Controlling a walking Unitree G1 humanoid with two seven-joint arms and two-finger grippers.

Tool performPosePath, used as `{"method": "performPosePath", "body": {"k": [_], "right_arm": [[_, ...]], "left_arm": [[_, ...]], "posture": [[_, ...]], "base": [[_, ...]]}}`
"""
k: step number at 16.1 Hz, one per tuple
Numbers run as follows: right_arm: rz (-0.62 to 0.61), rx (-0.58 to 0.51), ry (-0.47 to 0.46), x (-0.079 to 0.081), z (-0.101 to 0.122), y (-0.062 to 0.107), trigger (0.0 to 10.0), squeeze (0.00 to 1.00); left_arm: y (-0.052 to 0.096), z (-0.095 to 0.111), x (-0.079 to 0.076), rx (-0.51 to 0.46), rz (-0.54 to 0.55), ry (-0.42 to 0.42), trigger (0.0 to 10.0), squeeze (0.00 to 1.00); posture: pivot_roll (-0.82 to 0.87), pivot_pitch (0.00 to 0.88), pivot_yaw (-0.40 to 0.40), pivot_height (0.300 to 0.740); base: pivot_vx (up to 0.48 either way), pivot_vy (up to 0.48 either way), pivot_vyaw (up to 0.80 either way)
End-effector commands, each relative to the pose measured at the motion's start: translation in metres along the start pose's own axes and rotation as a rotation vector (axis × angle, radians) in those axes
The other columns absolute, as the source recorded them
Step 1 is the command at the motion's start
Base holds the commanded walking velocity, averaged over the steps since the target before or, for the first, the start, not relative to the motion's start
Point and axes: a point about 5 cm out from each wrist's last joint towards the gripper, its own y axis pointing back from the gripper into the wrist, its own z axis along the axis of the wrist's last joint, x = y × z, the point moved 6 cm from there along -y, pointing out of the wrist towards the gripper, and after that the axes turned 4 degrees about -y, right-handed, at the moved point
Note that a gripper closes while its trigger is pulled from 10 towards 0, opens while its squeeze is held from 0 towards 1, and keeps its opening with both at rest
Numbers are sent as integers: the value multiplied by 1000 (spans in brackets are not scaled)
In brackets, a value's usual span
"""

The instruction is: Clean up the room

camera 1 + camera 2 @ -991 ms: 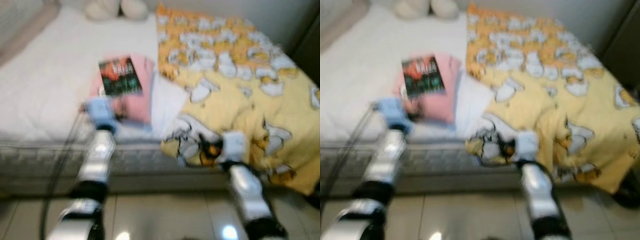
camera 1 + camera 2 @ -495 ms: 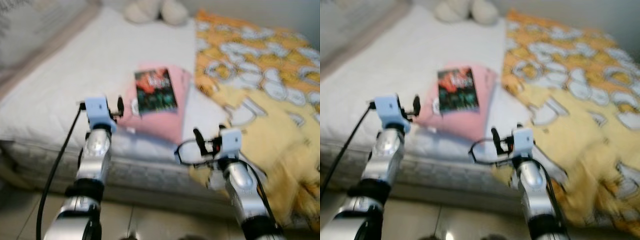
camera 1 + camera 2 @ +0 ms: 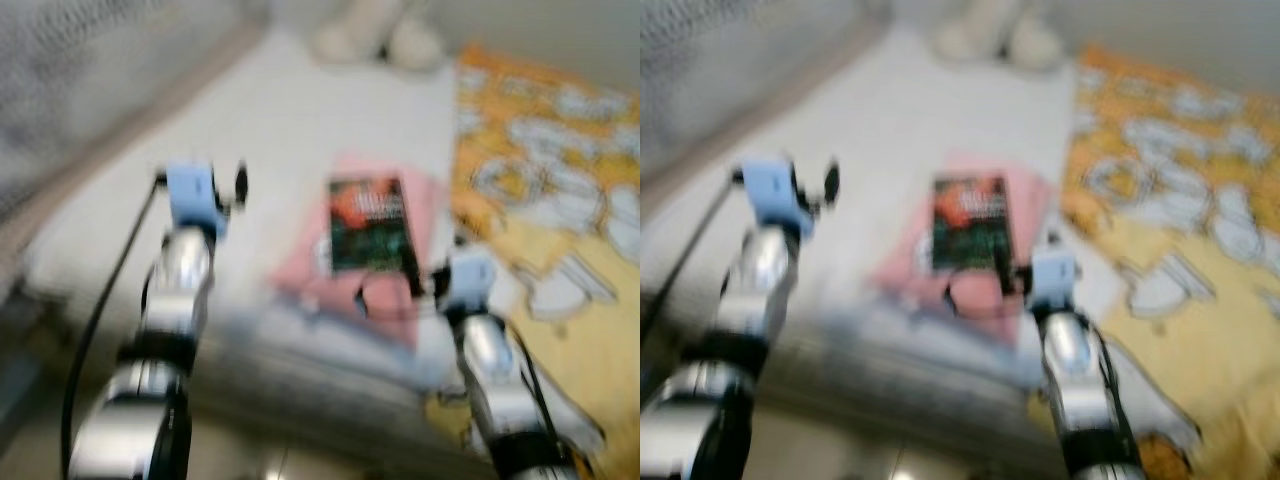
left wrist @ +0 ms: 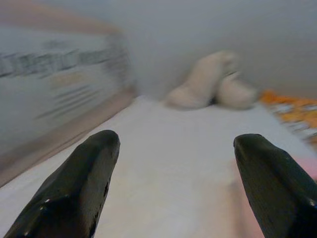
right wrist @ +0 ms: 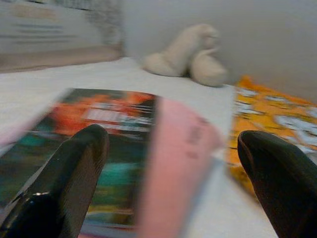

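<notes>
View has swung left and closed in over the last second, camera move not object move: the book (image 3: 368,224) on the pink pillow (image 3: 400,300) now sits mid-frame with the right gripper (image 5: 168,163) right at its near edge, fingers spread, nothing held. Left gripper (image 4: 173,168) hovers over bare white bed (image 3: 270,130), fingers also spread and empty. Yellow blanket (image 3: 560,200) crumpled just right of the pillow, plush toy (image 5: 185,54) at the headboard end; frames blurry, nothing obvious blocking.
</notes>
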Motion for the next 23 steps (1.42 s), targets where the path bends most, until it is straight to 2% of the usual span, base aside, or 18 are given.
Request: {"method": "performPosePath", "body": {"k": [1,3,4,5,6,7,8,11,12,14,15,16,18,20,21,23], "right_arm": [[-52,19,15,-17,-5,6,10000,0],[-67,31,16,-18,-8,11,10000,0],[-58,33,7,-15,-10,14,10000,0],[-43,62,3,-10,-16,16,10000,0],[-41,74,-1,-9,-18,18,10000,0],[-40,74,-1,-8,-19,20,10000,0],[-35,76,-1,-6,-19,24,10000,0],[-2,100,14,0,-22,41,10000,0],[13,111,22,2,-22,48,10000,0],[19,147,40,-2,-26,67,10000,0],[20,152,41,-2,-26,69,10000,0],[29,160,44,-2,-25,72,10000,0],[40,163,53,0,-23,72,10000,0],[53,163,54,3,-20,71,10000,0],[58,168,52,4,-20,72,10000,0],[61,180,48,5,-22,74,10000,0]], "left_arm": [[-1,-7,-17,35,-54,-9,10000,0],[-4,-9,-20,54,-72,14,10000,0],[-3,-14,-28,81,-115,37,10000,0],[-2,-27,-36,148,-146,0,10000,0],[-3,-35,-36,185,-121,0,10000,0],[-4,-41,-34,223,-84,37,10000,0],[-4,-48,-39,268,-83,73,10000,0],[-7,-42,-67,262,-147,85,10000,0],[-9,-40,-67,263,-133,81,10000,0],[-7,-49,-52,295,-46,59,10000,0],[-5,-51,-55,298,-62,61,10000,0],[-1,-54,-68,297,-119,59,10000,0],[4,-61,-72,321,-116,36,10000,0],[7,-67,-74,346,-102,77,10000,0],[9,-69,-80,358,-116,127,10000,0],[13,-75,-85,390,-134,134,10000,0]], "posture": [[44,0,-31,740],[27,0,-21,740],[18,0,-17,740],[16,0,-17,740],[13,0,-20,740],[7,0,-25,740],[-2,0,-27,740],[-40,0,-44,740],[-54,0,-48,740],[-96,0,-59,740],[-99,0,-61,740],[-101,0,-66,740],[-102,0,-71,740],[-105,0,-74,740],[-105,0,-72,740],[-109,0,-67,740]], "base": [[0,0,-756],[0,0,-756],[0,0,-756],[0,0,0],[0,0,0],[0,0,0],[0,0,0],[0,0,0],[0,0,0],[0,0,0],[0,0,0],[0,0,0],[0,0,0],[0,0,0],[0,0,0],[0,0,0]]}}
